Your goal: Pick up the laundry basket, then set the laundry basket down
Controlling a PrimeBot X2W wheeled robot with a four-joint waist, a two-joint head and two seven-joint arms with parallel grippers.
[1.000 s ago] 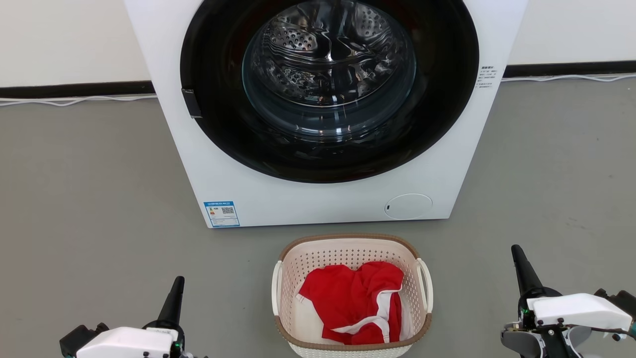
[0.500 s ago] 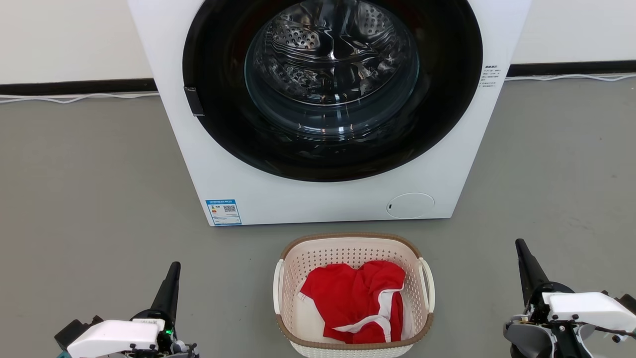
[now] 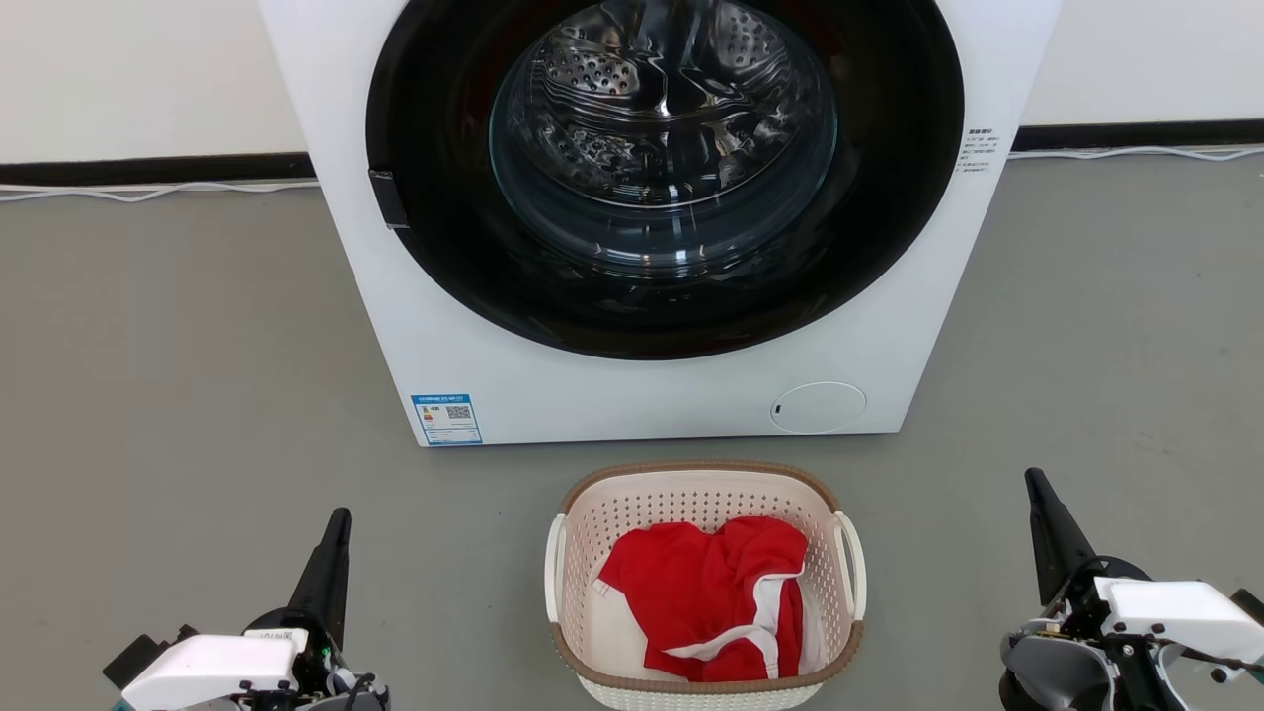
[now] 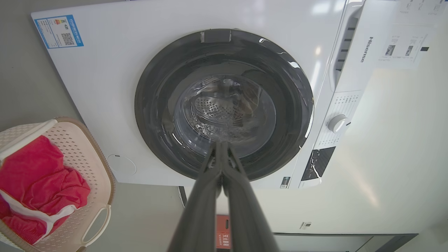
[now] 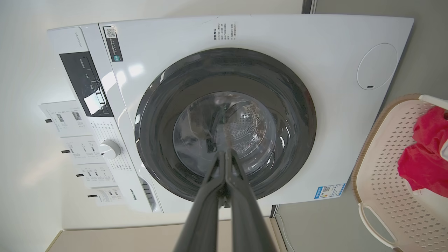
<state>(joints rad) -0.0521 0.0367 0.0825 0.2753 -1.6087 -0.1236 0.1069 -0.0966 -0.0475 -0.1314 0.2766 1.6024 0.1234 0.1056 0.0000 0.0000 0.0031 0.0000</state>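
Overhead, laundry basket between left hand, right hand, both closed; wrist-side, washer dial.

A white front-loading washer stands at the far edge of the grey floor, where a white cable runs along a black skirting. Its dark door is closed over a steel drum that looks empty, though glare on the glass leaves that unsure; a blue label sits at the front's lower left corner and a round white cover at its lower right. Toward the floor's near edge lies a crumpled red garment with white trim.
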